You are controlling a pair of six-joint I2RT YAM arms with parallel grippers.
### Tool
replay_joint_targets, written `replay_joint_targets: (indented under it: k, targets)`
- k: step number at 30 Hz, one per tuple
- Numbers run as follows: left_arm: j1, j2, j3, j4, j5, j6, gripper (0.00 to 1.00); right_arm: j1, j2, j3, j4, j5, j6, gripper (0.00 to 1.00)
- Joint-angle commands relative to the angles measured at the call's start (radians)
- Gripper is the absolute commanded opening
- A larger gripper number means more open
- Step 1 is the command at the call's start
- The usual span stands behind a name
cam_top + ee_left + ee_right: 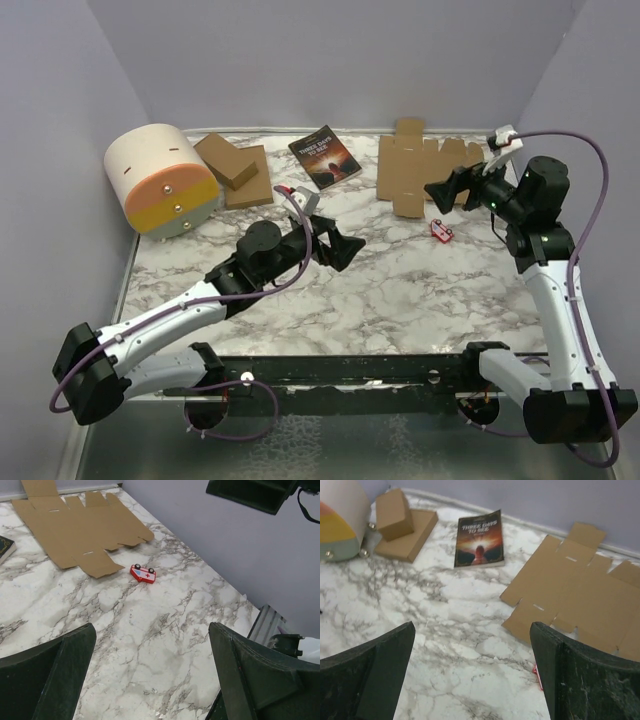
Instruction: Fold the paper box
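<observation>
- Top external view: far to the left of the left claw (345, 250), near the back-left corner of the marble table (400, 300), lies a rounded container (160, 180) with cream, orange and yellow bands.
- Between this container and the left claw, but further back, there is a stack of flat brown cardboard pieces (236, 172). A smaller piece lies on top of it.
- A dark-covered book (325, 157) lies flat behind the left claw, well apart from it.
- The left claw hangs above the middle of the table and points to the right. Its two fingers are spread wide, and its wrist view shows only marble between them.
- The paper box (418, 170) is a flat, unfolded sheet at the back of the table, to the right of the left claw. The right claw (442, 192) hangs over its right part. Whether they touch, I cannot tell.
- A small red toy car (440, 231) lies on the marble just beside the near flap of the sheet, near the right claw.
- The right claw is also spread wide and grips nothing. In its wrist view the sheet lies ahead, toward the right finger.
</observation>
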Motion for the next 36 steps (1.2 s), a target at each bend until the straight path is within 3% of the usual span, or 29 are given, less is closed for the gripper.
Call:
replay_joint_targets:
  k: [1, 5, 8, 11, 14, 23, 28, 36]
  targets:
    - [-0.007, 0.030, -0.044, 0.113, -0.043, -0.021, 0.99, -0.007, -0.020, -0.120, 0.089, -0.285, -0.174, 0.99]
    - [-0.007, 0.061, -0.071, 0.133, -0.077, -0.044, 0.99, -0.008, -0.020, -0.233, 0.131, -0.511, -0.224, 0.99]
    - [-0.007, 0.081, -0.101, 0.170, -0.098, -0.065, 0.99, -0.011, -0.031, -0.324, 0.208, -0.512, -0.185, 0.99]
    - [-0.007, 0.102, -0.118, 0.189, -0.113, -0.086, 0.99, -0.026, -0.007, -0.365, 0.249, -0.387, -0.154, 0.99]
    - [-0.006, 0.123, -0.133, 0.209, -0.113, -0.119, 0.99, -0.086, 0.053, -0.370, 0.279, -0.358, -0.110, 0.99]
    - [-0.003, 0.120, -0.178, 0.252, -0.137, -0.182, 0.99, -0.170, 0.332, -0.309, 0.358, -0.644, 0.042, 0.99]
    - [-0.001, 0.100, -0.195, 0.255, -0.175, -0.186, 0.99, -0.170, 0.440, -0.290, 0.413, -0.563, 0.155, 0.99]
    - [0.001, 0.105, -0.217, 0.307, -0.202, -0.220, 0.99, -0.170, 0.570, -0.397, 0.672, -0.470, 0.537, 0.79]
